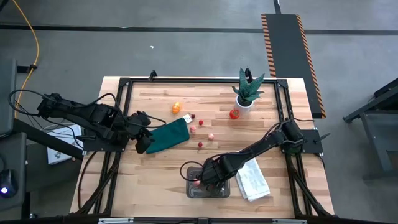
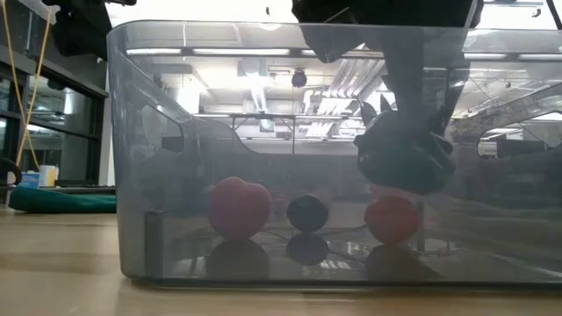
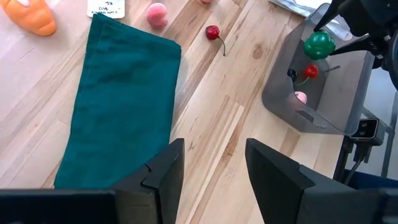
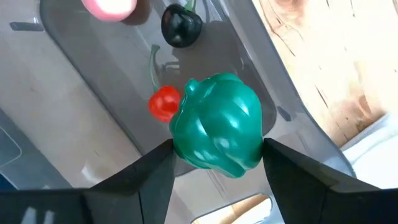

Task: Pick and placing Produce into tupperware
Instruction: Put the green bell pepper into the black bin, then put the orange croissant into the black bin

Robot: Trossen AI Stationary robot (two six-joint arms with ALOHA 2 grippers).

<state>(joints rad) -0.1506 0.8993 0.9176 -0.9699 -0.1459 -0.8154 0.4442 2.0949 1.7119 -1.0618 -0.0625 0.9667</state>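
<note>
The tupperware (image 1: pixel 208 188), clear grey plastic, stands near the table's front edge. Inside it lie a red cherry (image 4: pixel 163 102), a dark fruit (image 4: pixel 181 26) and a pink piece (image 4: pixel 111 5). My right gripper (image 4: pixel 217 149) hangs over it, shut on a green toy pepper (image 4: pixel 217 121). My left gripper (image 3: pixel 211 168) is open with nothing between its fingers, above the near end of a dark green cloth (image 3: pixel 124 99) at the table's left. Loose produce lies on the wood: an orange piece (image 1: pixel 176 107), two pink ones (image 1: pixel 193 129) (image 1: pixel 211 136) and three dark red cherries (image 1: pixel 200 145). My right gripper pinches the green pepper between its two fingers, one on each of two opposite sides (image 4: pixel 180 140). The fingers come from above, pointing down. The pepper (image 3: pixel 319 45) is held over the inside of the tupperware, clear of the pieces on its floor.
A folded white towel (image 1: pixel 252 180) lies just right of the tupperware. A spiky green plant in a white pot (image 1: pixel 247 92) stands at the back right, with a red piece (image 1: pixel 234 113) beside it. A small white card (image 3: pixel 107 7) lies at the cloth's far end.
</note>
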